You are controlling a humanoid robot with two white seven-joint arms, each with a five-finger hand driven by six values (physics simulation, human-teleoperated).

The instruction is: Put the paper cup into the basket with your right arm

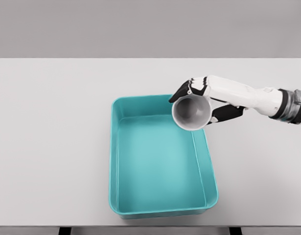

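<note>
A: So, where is the cup [191, 112]?

B: It's in the right hand [205, 100], held over the far right corner of the basket [160, 196]. The fingers [227, 113] are clamped around its wall, dark tips showing on both sides of it.

A: How does it lie?

B: It's tilted, its open mouth turned toward the camera, so its long axis runs from the palm out toward the basket's middle. It seems to overlap the right rim rather than sit fully inside.

A: Then what does the drop turn on?

B: On that overlap, I'd judge. The basket's open floor lies left of and nearer than the cup, so the hand should carry it a little that way before letting go, or it may catch the rim and tip out onto the surface [52, 147].

A: And the left arm?

B: It's not in view.
</note>
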